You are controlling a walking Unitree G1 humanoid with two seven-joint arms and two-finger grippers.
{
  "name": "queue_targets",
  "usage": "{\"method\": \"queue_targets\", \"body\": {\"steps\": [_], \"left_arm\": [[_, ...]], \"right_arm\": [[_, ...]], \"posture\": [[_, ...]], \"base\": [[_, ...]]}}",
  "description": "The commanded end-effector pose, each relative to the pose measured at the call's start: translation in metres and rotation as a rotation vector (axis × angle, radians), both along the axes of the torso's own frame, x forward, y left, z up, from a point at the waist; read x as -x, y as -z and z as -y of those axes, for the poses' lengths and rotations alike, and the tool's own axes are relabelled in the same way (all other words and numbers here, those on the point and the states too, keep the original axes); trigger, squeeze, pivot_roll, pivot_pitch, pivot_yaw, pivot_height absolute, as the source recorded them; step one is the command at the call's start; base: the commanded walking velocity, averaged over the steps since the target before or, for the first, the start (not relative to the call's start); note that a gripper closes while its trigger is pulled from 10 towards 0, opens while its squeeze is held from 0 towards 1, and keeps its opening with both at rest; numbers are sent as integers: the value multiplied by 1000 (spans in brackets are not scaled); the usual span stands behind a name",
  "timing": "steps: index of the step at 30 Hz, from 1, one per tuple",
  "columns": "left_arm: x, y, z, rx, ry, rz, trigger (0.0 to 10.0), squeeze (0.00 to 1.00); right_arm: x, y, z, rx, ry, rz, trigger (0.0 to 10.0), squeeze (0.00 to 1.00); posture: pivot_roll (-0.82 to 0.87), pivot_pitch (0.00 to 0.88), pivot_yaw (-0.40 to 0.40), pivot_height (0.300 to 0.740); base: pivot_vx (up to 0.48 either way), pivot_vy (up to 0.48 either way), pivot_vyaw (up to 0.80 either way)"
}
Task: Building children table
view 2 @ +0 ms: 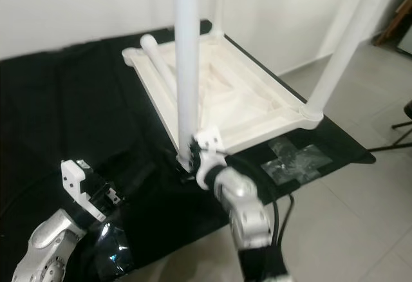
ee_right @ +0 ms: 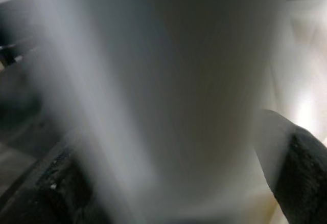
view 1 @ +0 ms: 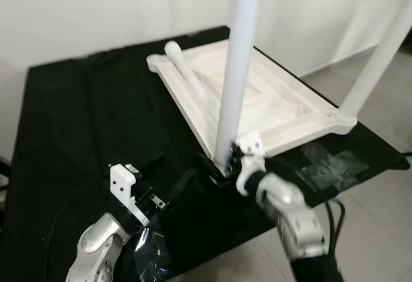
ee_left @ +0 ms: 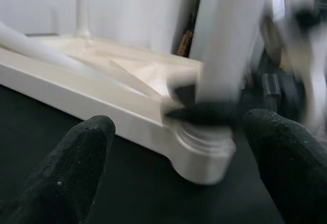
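- Left eye view: right gripper [view 1: 225, 169] clenched on upright leg [view 1: 239, 69], at near corner of upturned tabletop [view 1: 257, 105].
- Left gripper [view 1: 164, 195] released, idle nearby.
- Step, likely: seating leg. Next: twist home, then loose leg [view 1: 190, 79].

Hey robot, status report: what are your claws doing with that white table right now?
Right gripper clamped on upright leg at its base in upturned tabletop. Left gripper open, on black cloth nearby. Spare leg lying loose on tabletop.
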State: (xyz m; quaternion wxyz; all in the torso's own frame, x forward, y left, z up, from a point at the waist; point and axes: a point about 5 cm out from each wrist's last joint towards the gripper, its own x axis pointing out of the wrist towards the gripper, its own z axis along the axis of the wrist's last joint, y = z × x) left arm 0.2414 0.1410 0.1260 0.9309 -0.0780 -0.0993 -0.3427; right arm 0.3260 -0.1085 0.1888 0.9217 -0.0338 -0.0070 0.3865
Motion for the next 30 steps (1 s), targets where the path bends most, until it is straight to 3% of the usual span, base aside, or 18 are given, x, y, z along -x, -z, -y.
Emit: {"method": "queue_targets", "body": {"steps": [1,2,3,4,9,11,18,19,25,30], "left_arm": [[3,-2,-3,-37,-11,24,10000,0],[3,-2,-3,-37,-11,24,10000,0],[2,-3,-1,-41,-12,31,10000,0],[2,-5,1,-42,-13,41,10000,0],[1,-10,2,-35,-15,55,10000,0],[-1,-18,2,-43,-8,78,10000,0],[-4,-23,2,-48,1,86,10000,0],[-6,-23,0,-37,12,73,10000,0],[-6,-14,0,-69,71,34,10000,0],[-3,-12,4,-72,80,21,10000,0]], "right_arm": [[-3,1,6,15,-172,-25,10000,1000],[-3,1,6,15,-172,-25,10000,1000],[-5,1,9,41,-269,-48,10000,996],[-9,1,12,63,-356,-68,10000,0],[-26,-1,16,76,-395,-95,10000,0],[-38,-12,14,79,-424,-95,10000,0],[-43,-23,12,61,-458,-100,9843,0],[-43,-26,11,52,-484,-107,39,0],[-41,-28,20,76,-541,-88,0,0],[-44,-26,29,88,-411,-32,0,0]], "posture": [[-35,128,-6,740],[-35,128,-6,740],[-35,128,-6,740],[-21,129,-11,740],[-7,133,-10,740],[1,147,5,740],[-6,154,17,740],[-19,146,29,740],[-38,131,38,740],[-51,142,27,740]], "base": [[0,0,0],[0,0,0],[0,0,0],[0,0,0],[0,0,0],[0,0,0],[0,0,0],[0,0,0],[0,0,0],[0,0,0]]}}
